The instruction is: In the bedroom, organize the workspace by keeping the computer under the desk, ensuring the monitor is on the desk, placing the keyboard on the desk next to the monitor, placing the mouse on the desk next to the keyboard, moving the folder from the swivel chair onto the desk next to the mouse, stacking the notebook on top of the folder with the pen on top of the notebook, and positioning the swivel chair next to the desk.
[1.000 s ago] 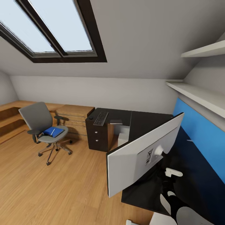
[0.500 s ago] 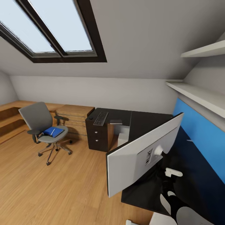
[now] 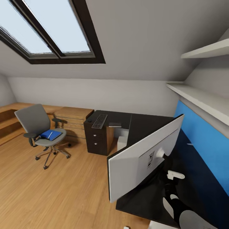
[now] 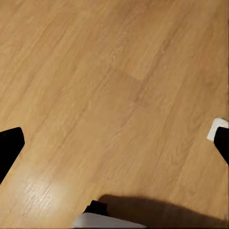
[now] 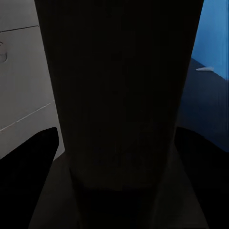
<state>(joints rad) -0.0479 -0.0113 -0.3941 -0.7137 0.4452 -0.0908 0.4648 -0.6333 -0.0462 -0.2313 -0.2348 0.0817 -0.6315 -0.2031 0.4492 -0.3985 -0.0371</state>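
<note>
Over bare plank floor (image 4: 114, 95) my left gripper (image 4: 114, 143) hangs with fingers spread and empty, my right gripper's state I cannot tell against the monitor (image 3: 143, 159) stand on the desk (image 3: 149, 122), with keyboard (image 3: 100, 121) farther off and folder (image 3: 50, 135) on the swivel chair (image 3: 38, 127) far left.

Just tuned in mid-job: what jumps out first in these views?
The monitor dominates the head view, its pale grey back facing the camera as it stands on the black desk in front of the bright blue back panel. Across the wooden floor, at the left, the grey swivel chair carries the blue folder on its seat. The keyboard lies on the desk's far end, above the drawers.
</note>
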